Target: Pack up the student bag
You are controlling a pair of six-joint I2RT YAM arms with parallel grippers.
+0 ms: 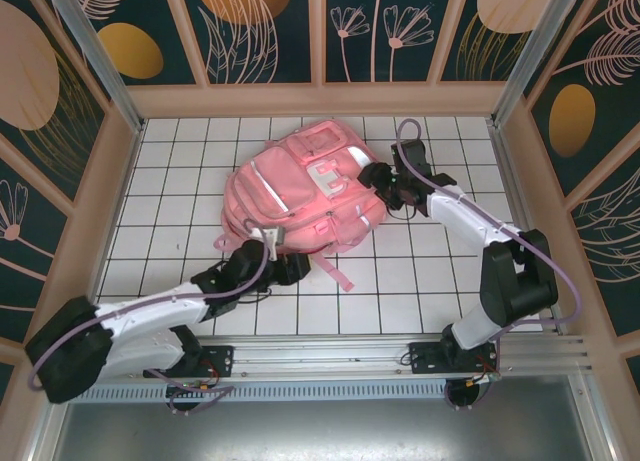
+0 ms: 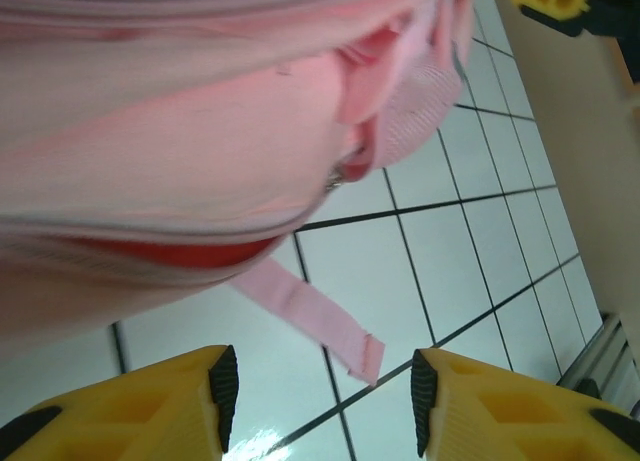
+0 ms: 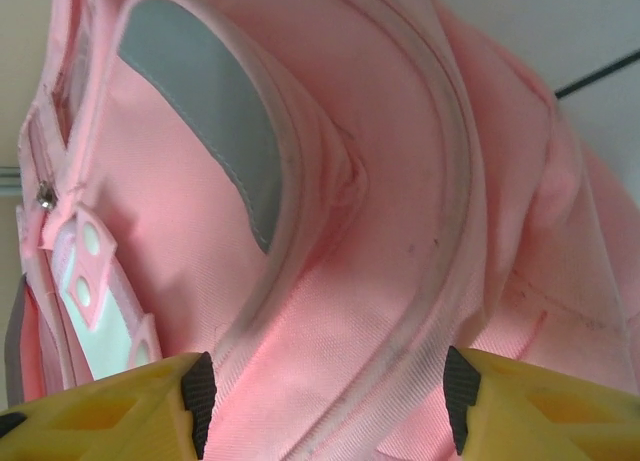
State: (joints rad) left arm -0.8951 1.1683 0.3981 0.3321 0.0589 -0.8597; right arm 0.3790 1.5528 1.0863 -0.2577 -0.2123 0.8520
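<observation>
White-tiled tabletop (image 1: pixel 420 281) carrying the student bag (image 1: pixel 300 196) flat at centre, your left pincer (image 2: pixel 320 386) open at its near edge above a loose strap (image 2: pixel 310 316), your right pincer (image 3: pixel 325 391) open against its right side, packing apparently unfinished, contents hidden.

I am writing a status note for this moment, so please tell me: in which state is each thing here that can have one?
student bag: lying flat on the tiled table, front side up.
loose strap: lying slack on the table, its free end unheld.
left claw: open, holding nothing, at the bag's near edge.
right claw: open, close against the bag.
</observation>
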